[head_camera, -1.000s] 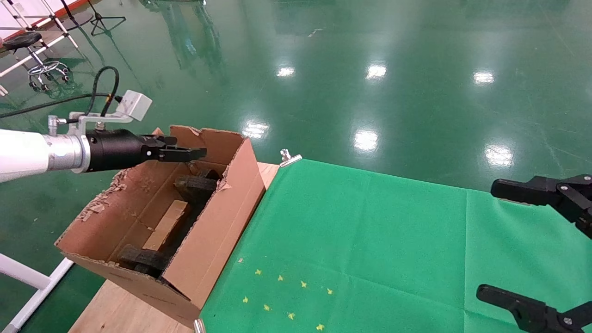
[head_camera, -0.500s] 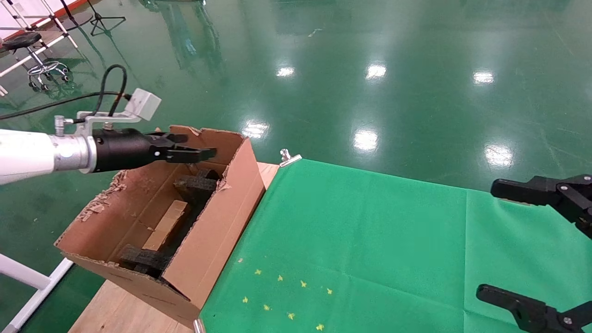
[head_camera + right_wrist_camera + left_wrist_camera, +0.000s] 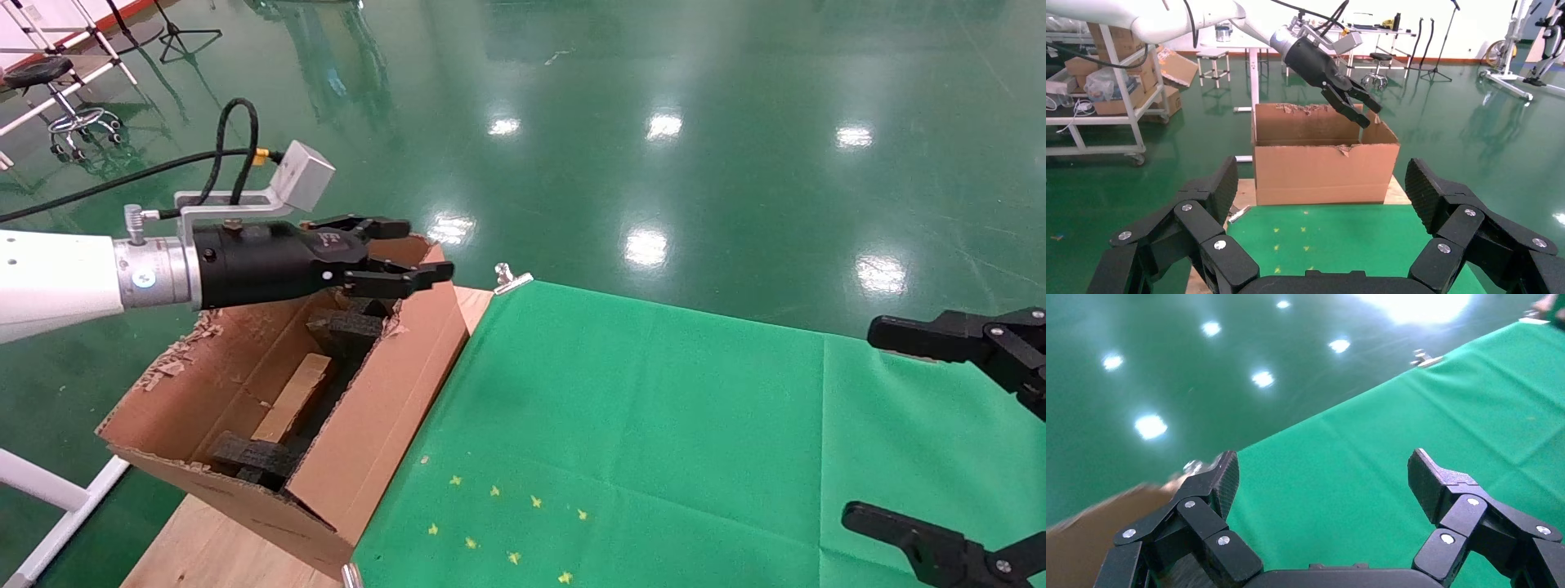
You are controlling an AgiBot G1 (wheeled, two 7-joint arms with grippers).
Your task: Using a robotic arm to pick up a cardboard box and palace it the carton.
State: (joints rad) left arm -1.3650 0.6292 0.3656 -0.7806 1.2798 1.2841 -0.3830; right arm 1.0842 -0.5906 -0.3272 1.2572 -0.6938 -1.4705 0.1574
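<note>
Cardboard box (image 3: 292, 398), small and brown, lies inside the carton (image 3: 384, 408), on the bottom between two black foam pieces (image 3: 347, 327), one at the far end and one at the near end. The carton stands on the wooden table edge (image 3: 204, 547) just left of the green cloth (image 3: 637, 425), its flaps ragged and torn along the far and left rims.

Above the carton's far right corner hovers the left gripper (image 3: 409, 255) of the robotic arm (image 3: 57, 273), its white sleeve and silver wrist reaching in from the left with a black cable looping over the top. Its fingers (image 3: 1220, 478) are spread apart and hold nothing; from its own wrist camera only green cloth shows between them.

The right gripper (image 3: 923, 425) sits at the right edge of the cloth, well apart from the carton, its jaws wide open and empty too. A few small yellow star marks (image 3: 507, 518) dot the cloth near the front. A metal clip (image 3: 511, 278) pins the cloth's far corner.
</note>
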